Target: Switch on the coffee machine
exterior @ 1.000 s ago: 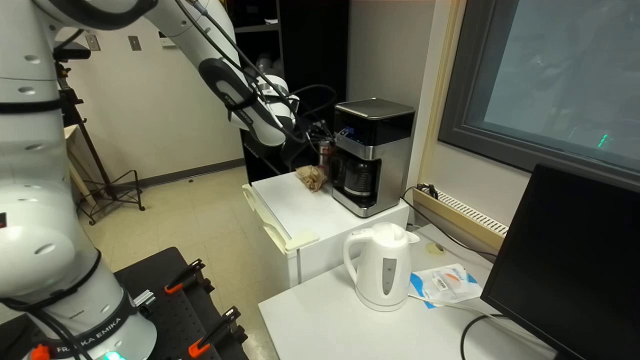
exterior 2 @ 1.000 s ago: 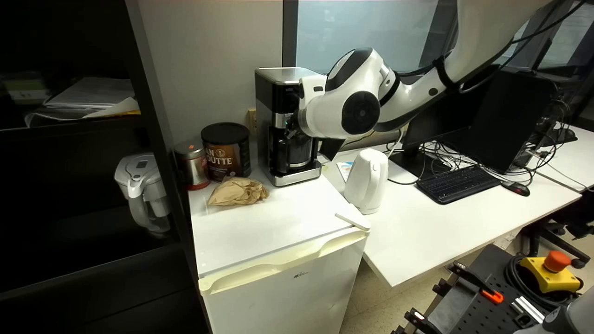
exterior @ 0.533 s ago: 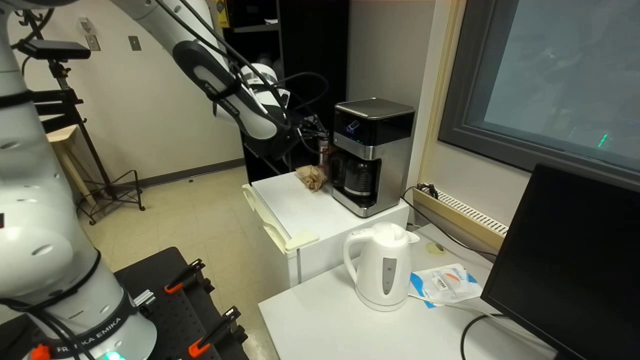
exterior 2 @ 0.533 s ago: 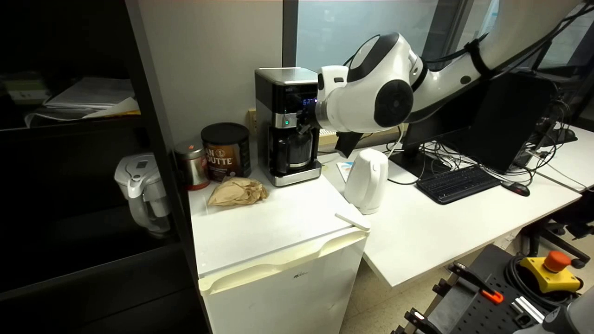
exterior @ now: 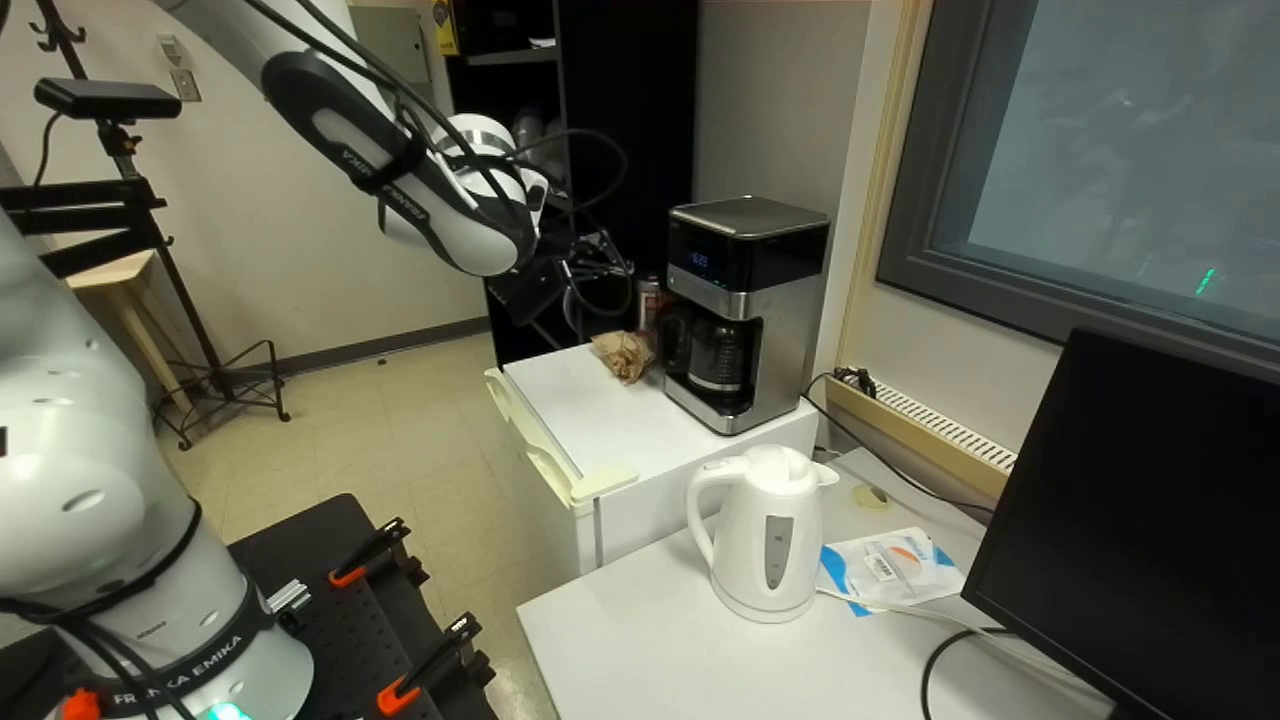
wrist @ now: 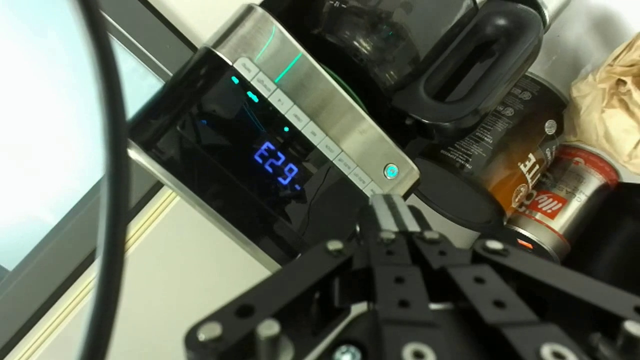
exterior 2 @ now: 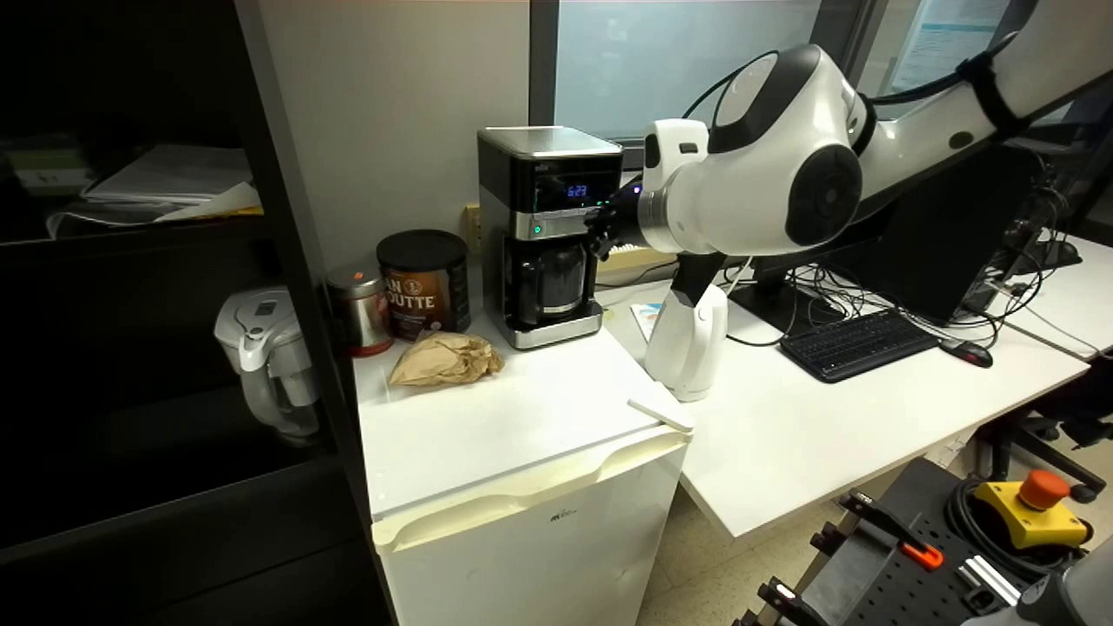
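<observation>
The coffee machine (exterior: 785,335) is a boxy black and silver drip maker with a glass carafe (exterior 2: 561,280). It stands upright on a small white fridge; it also shows in the wrist view (wrist: 330,102). Its display (wrist: 276,163) glows blue, and a round button (wrist: 391,171) on the silver band is lit blue-green; the button also shows green in an exterior view (exterior 2: 537,229). My gripper (wrist: 393,212) is shut, with its pads together and nothing between them. In both exterior views the gripper (exterior: 622,268) is in front of the machine, apart from it in an exterior view (exterior 2: 596,233).
A white kettle (exterior: 765,540) stands on the desk beside the fridge (exterior 2: 522,417). A brown paper bag (exterior 2: 445,358), a coffee can (exterior 2: 424,287) and a metal tin (exterior 2: 361,309) stand beside the machine. A monitor (exterior: 1140,520) and a dark shelf (exterior 2: 287,261) flank the area.
My gripper has moved back from the machine's front, toward the robot's base. The display and the lit button, largely covered by the arm before, now show in an exterior view. The machine stays in place.
</observation>
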